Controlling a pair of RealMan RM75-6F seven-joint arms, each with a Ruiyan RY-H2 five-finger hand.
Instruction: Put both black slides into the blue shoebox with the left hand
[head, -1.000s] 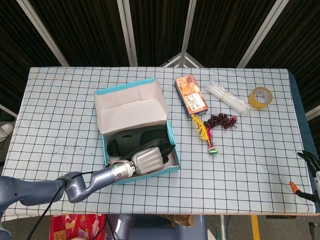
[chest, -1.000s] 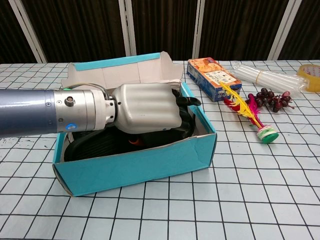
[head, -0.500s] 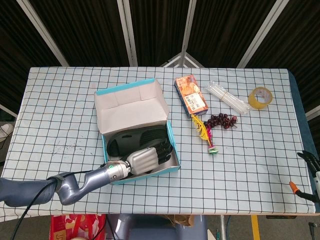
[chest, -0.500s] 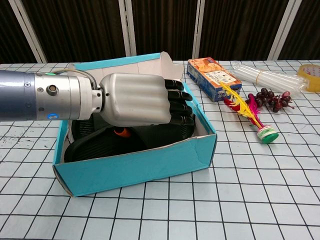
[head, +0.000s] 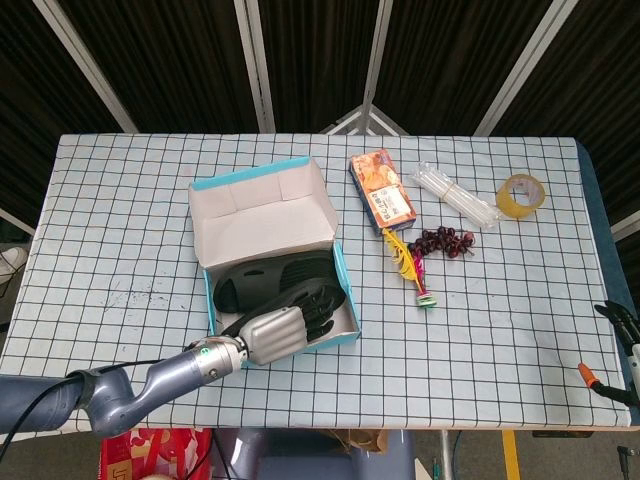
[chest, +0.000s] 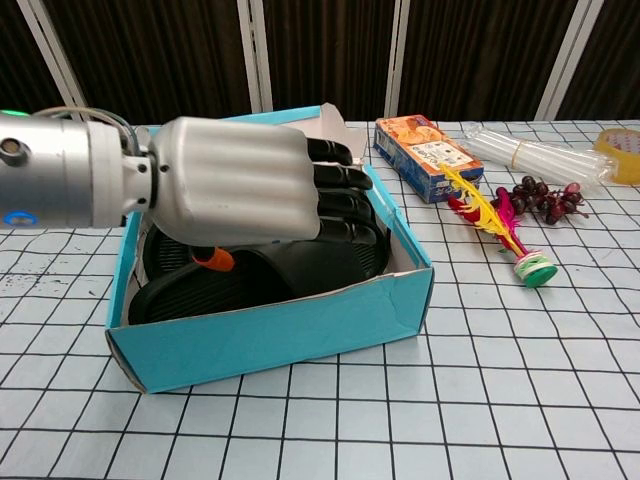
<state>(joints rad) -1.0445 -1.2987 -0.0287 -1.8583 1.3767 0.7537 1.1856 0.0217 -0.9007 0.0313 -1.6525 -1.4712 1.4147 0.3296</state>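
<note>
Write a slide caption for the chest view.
Silver left hand hovers above black slides lying inside the blue cardboard shoebox.

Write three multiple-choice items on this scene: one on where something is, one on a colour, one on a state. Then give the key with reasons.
1. Where are the black slides?
A. On the table beside the tape roll
B. Inside the blue shoebox
C. On top of the orange packet

2. What colour is the tape roll near the table's far right corner?
A. Yellow
B. Green
C. Black

3. What is the left hand doing?
A. Gripping the shuttlecock
B. Pressing the lid shut
C. Holding nothing, above the box

Answers:
1 B: the chest view shows dark soles lying within the box walls.
2 A: the head view shows a yellowish ring.
3 C: its fingers are extended over the open box with nothing between them.
</note>
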